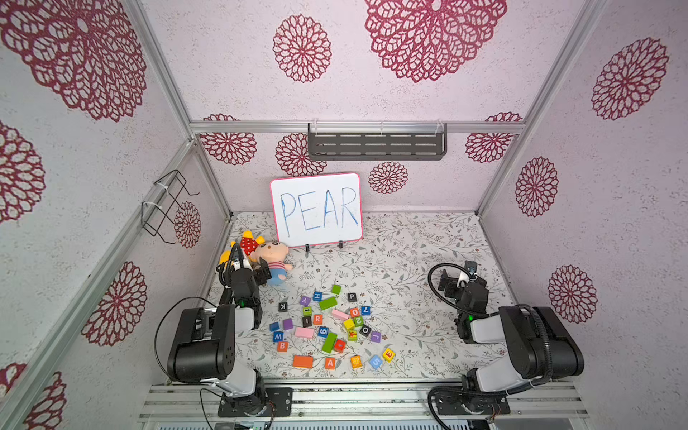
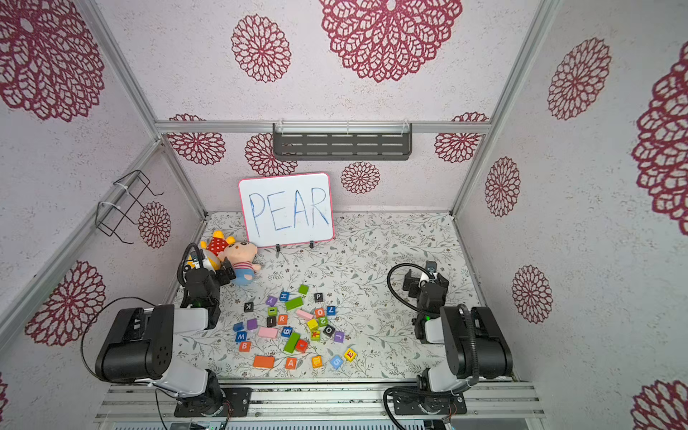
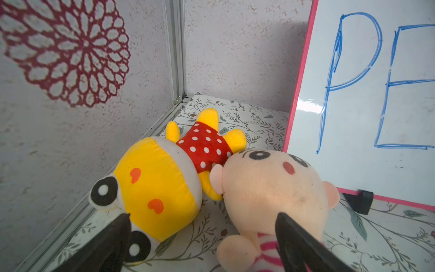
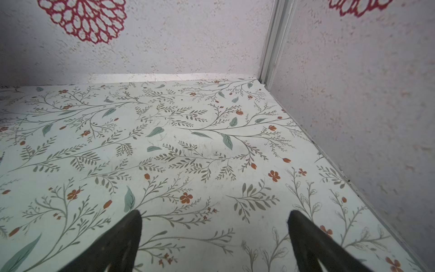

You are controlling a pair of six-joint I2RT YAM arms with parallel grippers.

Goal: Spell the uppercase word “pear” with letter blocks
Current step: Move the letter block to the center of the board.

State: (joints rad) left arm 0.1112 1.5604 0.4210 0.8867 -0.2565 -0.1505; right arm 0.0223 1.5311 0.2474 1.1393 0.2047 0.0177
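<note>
Both claws spread wide and empty, aimed away from the blocks; I'd say 0 of 4 letters are placed.

Both top views: left gripper (image 1: 262,274) hangs by the plush toys (image 1: 273,257), right gripper (image 1: 448,284) over bare table (image 1: 409,238). The block pile (image 1: 327,327) lies between the arms, back toward their bases. P block (image 1: 352,296) is at the pile's far edge, roughly midway between the claws. R block (image 1: 317,319) is on the left arm's side. A block (image 1: 330,363) and E block (image 1: 388,354) are at the near edge, E toward the right arm. They're cubes, so no long axis to match.

Left wrist: jaws apart over the 2 toys, whiteboard (image 3: 364,94) beyond, no block in sight.

Right wrist: jaws apart over table only.

My read: each claw must turn inward and pull back; for P neither arm is clearly closer.
</note>
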